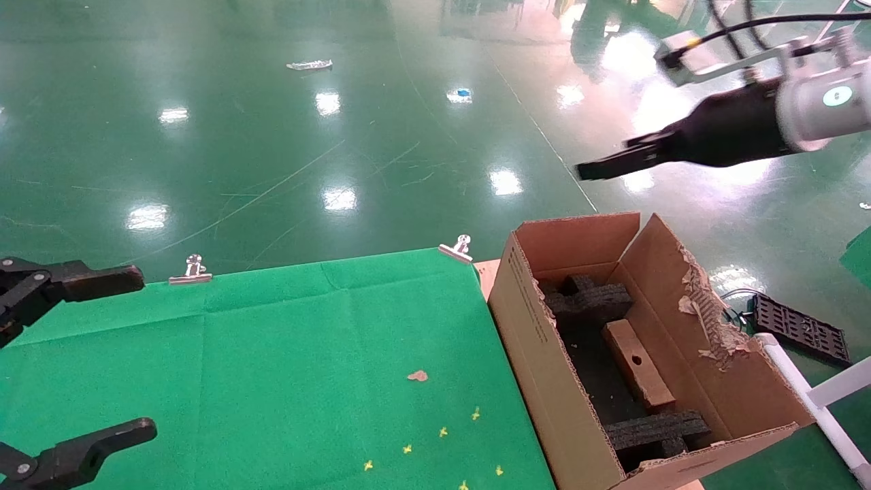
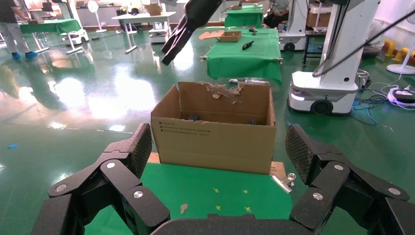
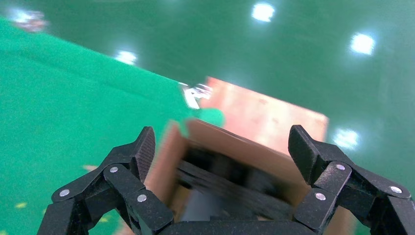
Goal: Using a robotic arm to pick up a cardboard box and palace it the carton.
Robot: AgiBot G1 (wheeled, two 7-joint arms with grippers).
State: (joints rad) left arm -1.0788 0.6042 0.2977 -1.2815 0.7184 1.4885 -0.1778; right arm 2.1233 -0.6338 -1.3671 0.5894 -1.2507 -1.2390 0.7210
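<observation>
The carton (image 1: 544, 354) stands open at the right end of the table, one flap torn ragged. Inside it the small oblong cardboard box (image 1: 636, 364) lies flat between two black foam blocks (image 1: 588, 299), its round hole facing up. The white robotic arm's right gripper (image 1: 602, 165) hangs high above the carton's far side, open and holding nothing. In the right wrist view that gripper (image 3: 222, 132) looks down into the blurred carton (image 3: 235, 147). My left gripper (image 1: 145, 354) rests open at the table's left edge and faces the carton (image 2: 215, 142).
A green cloth (image 1: 272, 367) covers the table, held by metal clips (image 1: 192, 270) (image 1: 457, 249) at its far edge. A cardboard scrap (image 1: 417, 376) and yellow marks lie near the carton. A black tray (image 1: 799, 328) and white pipe frame (image 1: 816, 401) sit at the right.
</observation>
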